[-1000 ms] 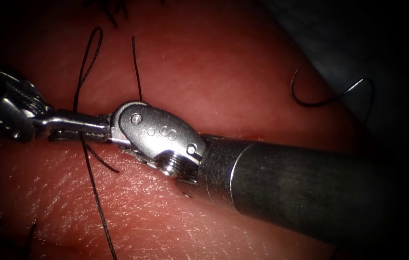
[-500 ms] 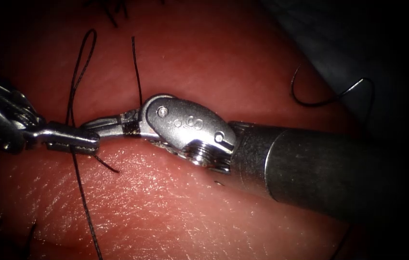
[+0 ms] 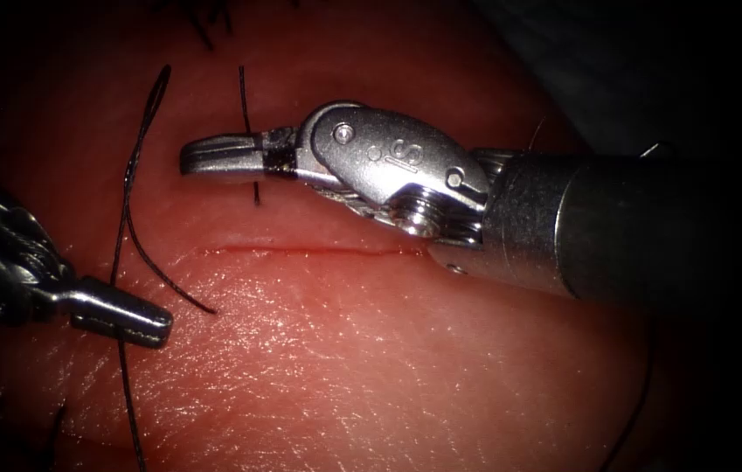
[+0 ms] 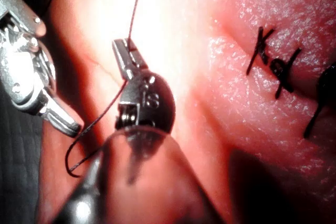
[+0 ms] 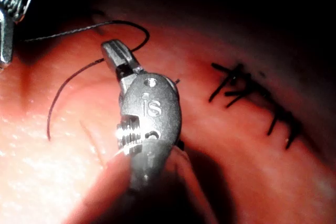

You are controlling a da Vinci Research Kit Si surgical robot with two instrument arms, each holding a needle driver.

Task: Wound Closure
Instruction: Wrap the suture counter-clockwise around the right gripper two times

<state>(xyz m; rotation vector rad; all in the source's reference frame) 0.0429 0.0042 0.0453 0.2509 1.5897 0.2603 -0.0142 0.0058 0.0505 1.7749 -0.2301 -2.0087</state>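
My left tool (image 3: 159,325) is at the lower left of the endoscope view, jaws shut on the long dark thread (image 3: 126,201). From there the thread rises in a narrow loop and also runs down toward the near edge. In the left wrist view the same thread (image 4: 137,3) runs through those jaws (image 4: 118,43). My right tool (image 3: 189,157) hovers beyond the cut (image 3: 301,251), jaws shut. A short thread end (image 3: 244,96) crosses them, but it is not held. Neither tool holds the needle.
The tissue (image 3: 344,350) shows only a thin red line along the cut. Finished stitches (image 4: 278,66) sit on separate lines beside the cut, also seen as stitches (image 5: 247,90) in the right wrist view. The right tool's shaft (image 3: 615,227) spans the right half.
The two tools have parted. The right tool drew back up and to the right, uncovering the cut. The left tool moved down and left, taking the thread with it.
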